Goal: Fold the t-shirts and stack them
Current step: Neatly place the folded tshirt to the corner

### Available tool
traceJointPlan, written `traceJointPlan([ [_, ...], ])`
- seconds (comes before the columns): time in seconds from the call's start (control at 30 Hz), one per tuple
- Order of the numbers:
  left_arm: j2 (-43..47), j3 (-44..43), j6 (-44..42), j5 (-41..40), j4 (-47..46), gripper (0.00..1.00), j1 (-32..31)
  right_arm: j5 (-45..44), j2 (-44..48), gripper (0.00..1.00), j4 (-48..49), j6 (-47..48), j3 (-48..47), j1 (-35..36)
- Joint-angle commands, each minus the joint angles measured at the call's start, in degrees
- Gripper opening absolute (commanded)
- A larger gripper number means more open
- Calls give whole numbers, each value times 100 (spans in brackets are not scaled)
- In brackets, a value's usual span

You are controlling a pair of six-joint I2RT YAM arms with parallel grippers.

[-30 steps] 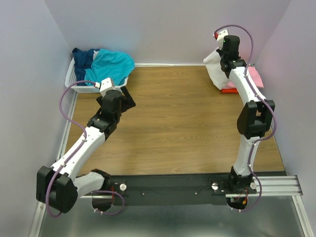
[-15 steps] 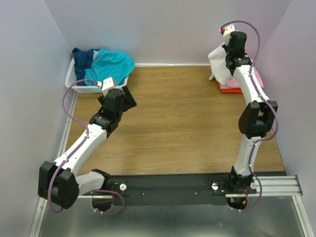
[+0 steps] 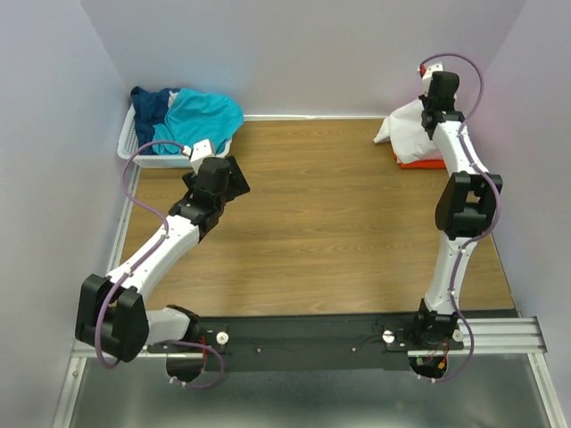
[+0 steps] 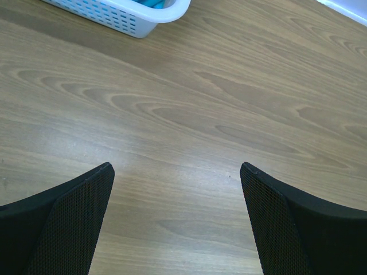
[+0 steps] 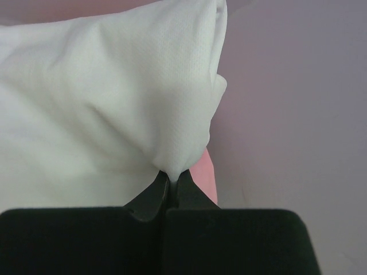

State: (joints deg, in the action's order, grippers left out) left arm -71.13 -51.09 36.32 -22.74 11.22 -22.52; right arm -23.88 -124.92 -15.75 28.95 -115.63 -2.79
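Pale lilac walls close in a wood-grain table on three sides, with both arms bolted to a dark rail at its near edge. At the far left corner sits a white slatted basket. A teal t-shirt is heaped loosely over its right side and rim, and a navy t-shirt is bunched beside it on the left; both are crumpled and unfolded.

At the far right corner a white t-shirt hangs as a soft, slack mound, raised at its upper right edge and draping down to the left. It has a fine knit weave and broad smooth creases. Beneath it, flat on the table, an orange t-shirt shows as a thin strip along the near side. From the right wrist, a sliver of pink t-shirt peeks out just right of the white cloth, against the wall.

The left gripper hovers over bare wood near the basket, its jaws spread wide and holding nothing. The right gripper is closed tight, with a small peak of the white t-shirt's fabric pinched between its fingertips.
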Motion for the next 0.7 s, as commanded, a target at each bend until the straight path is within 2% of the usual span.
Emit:
traceJointPlan([
  [0.0, -190, -278, 69, -196, 64, 98, -6, 120, -348, 1, 89, -372, -117, -257],
  [0.27, -489, -384, 69, -55, 55, 98, -6, 366, -744, 3, 89, -812, -266, -705],
  [0.33, -515, -384, 77, -37, 55, 98, -6, 393, -796, 16, 89, -917, -345, -749],
  [0.37, -533, -384, 86, -20, 47, 98, -6, 358, -866, 39, 98, -961, -433, -784],
  [0.4, -542, -384, 86, -20, 38, 98, -6, 349, -902, 50, 90, -1031, -486, -802],
  [0.47, -542, -393, 78, -2, 38, 98, -6, 174, -981, 80, 89, -1110, -583, -837],
  [0.5, -542, -402, 77, 7, 38, 98, -6, 95, -1016, 100, 89, -1128, -644, -838],
  [0.67, -419, -402, 51, 7, 38, 98, -6, 15, -736, 100, 89, -1347, -618, -838],
])
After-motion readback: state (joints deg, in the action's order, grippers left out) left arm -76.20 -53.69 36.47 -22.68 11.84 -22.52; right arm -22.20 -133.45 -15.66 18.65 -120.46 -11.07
